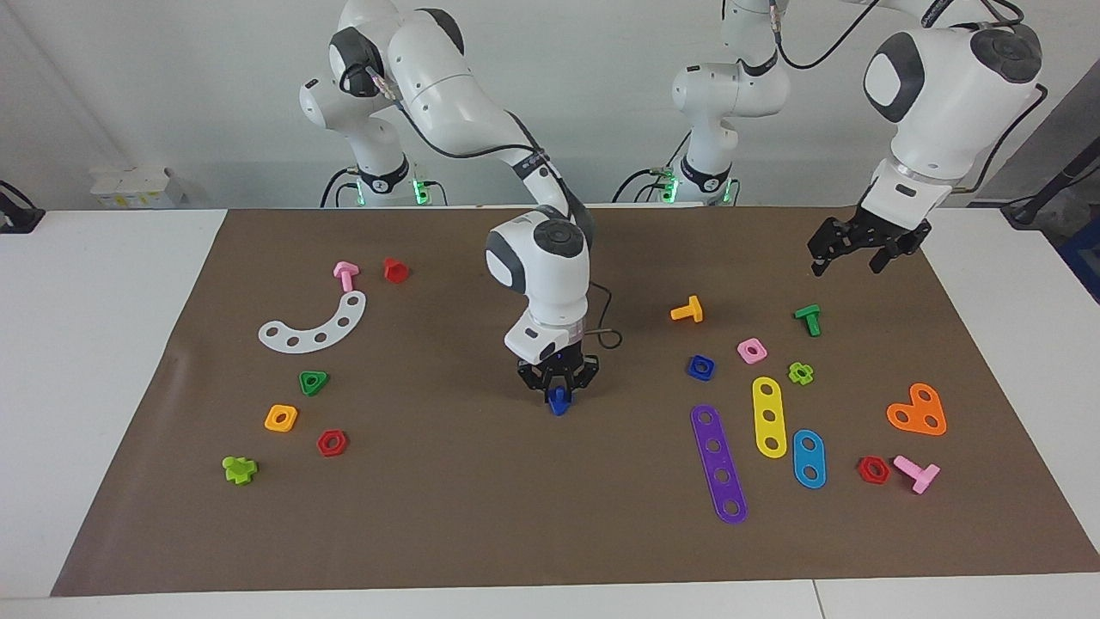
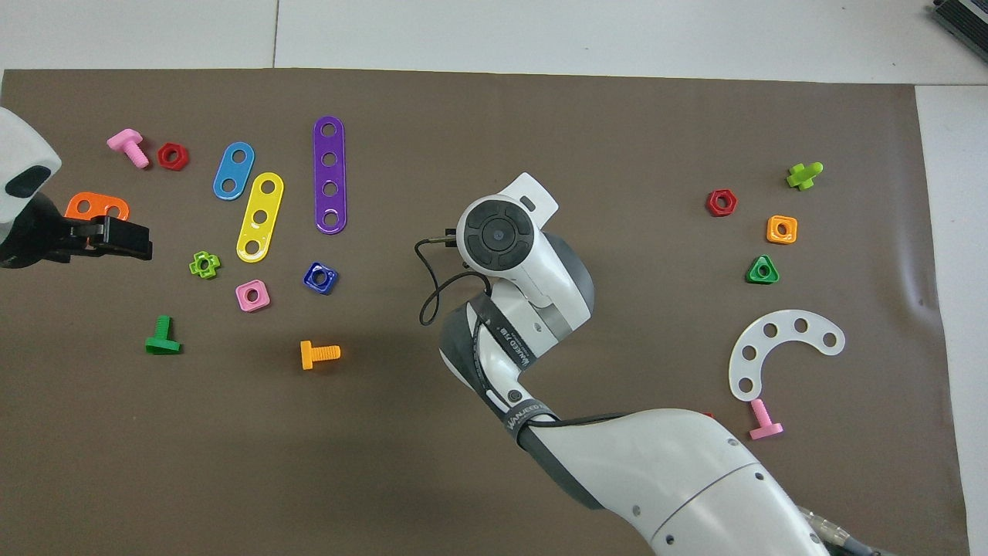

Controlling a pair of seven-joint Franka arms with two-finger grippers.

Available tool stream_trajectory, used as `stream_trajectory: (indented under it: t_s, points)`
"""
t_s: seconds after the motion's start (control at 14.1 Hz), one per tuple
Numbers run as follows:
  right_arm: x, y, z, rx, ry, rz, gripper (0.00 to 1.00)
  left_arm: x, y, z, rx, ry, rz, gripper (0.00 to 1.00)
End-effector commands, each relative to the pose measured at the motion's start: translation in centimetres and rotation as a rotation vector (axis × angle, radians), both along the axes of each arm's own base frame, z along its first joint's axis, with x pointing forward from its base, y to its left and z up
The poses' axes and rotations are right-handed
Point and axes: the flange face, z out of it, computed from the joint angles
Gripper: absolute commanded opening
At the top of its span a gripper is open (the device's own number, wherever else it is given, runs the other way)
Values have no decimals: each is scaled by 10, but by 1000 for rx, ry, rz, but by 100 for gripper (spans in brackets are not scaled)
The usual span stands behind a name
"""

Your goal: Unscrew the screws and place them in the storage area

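Observation:
My right gripper point(image 1: 559, 394) points down over the middle of the brown paper sheet point(image 1: 481, 516), closing on a small blue screw point(image 1: 559, 402) whose lower end is at or just above the paper. In the overhead view the right wrist point(image 2: 498, 232) hides both gripper and screw. My left gripper point(image 1: 864, 255) hangs open and empty in the air over the paper's edge at the left arm's end, above the orange heart plate point(image 1: 918, 411); it also shows in the overhead view point(image 2: 108, 235).
A blue square nut point(image 1: 701, 367), pink nut point(image 1: 751, 350), orange bolt point(image 1: 687, 310), green bolt point(image 1: 808, 319) and purple, yellow and blue strips lie toward the left arm's end. A white curved plate point(image 1: 318, 325), green triangular nut point(image 1: 313, 382) and several nuts lie toward the right arm's end.

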Motion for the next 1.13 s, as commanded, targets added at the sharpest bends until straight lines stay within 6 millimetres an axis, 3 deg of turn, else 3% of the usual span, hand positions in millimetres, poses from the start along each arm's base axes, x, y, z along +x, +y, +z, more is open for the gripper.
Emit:
stream_trajectory:
  t_s: [0.0,0.14,0.21,0.42,0.57,0.78,0.92,1.06]
  points:
    - [-1,0,16,-10,-15,28,0,3,-13,20,17,-14,-19,100]
    - [6,-10,41,8,-22,4,0,5,-8,46,18,-14,-6,100]
    - [9,-25,68,12,-26,-11,0,5,-9,55,15,-12,-8,100]
    - [31,-136,145,-8,-26,-26,0,3,-21,62,19,-30,-26,100]
    - [33,-213,158,-32,-16,-7,0,1,-25,63,19,-28,-29,100]
    - [17,-303,142,-28,42,24,0,-2,-27,66,19,-30,-32,100]
    - [0,-338,113,22,42,20,0,-2,-24,66,19,-28,-27,100]
    - [-20,-359,71,19,42,21,0,-1,-11,65,20,-26,-6,100]
